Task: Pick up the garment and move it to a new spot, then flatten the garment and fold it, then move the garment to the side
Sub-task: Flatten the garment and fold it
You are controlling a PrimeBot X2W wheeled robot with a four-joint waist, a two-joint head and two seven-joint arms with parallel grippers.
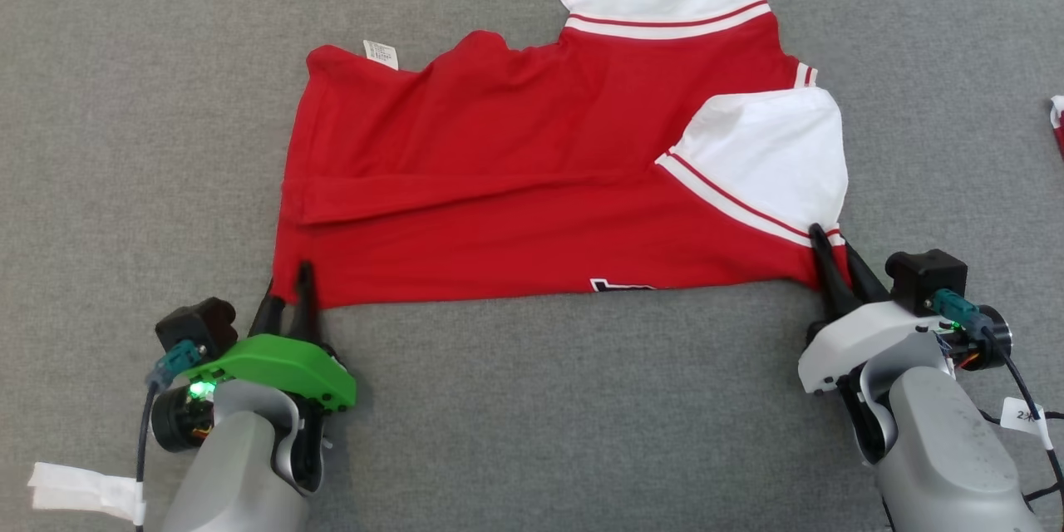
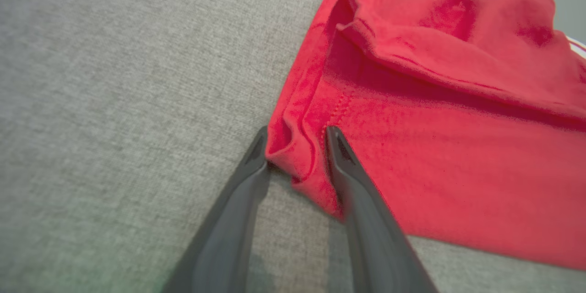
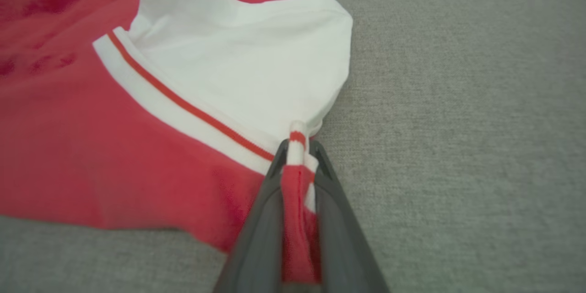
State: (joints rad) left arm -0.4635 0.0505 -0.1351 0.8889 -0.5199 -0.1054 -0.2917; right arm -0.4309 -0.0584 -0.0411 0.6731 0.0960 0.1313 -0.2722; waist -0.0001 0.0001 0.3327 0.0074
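Head view: shirt [image 1: 515, 150] is lying on the grey counter [image 1: 532, 416], its long axis running left to right, hem [image 1: 287, 208] pointing left and white sleeves [image 1: 773, 158] pointing right. Left hand [image 1: 291, 283] is straddling the near hem corner, fingers standing apart, not clamped. Right hand [image 1: 831, 245] is pinching the near sleeve-end corner tightly between its fingers.

The head camera looks down from the near side over the whole shirt [image 1: 532, 183] and surface [image 1: 532, 416]. The wrist cameras sit low and close behind the left claw [image 2: 296, 132] and right claw [image 3: 300, 144], facing far, each sharing a near shirt corner with it.
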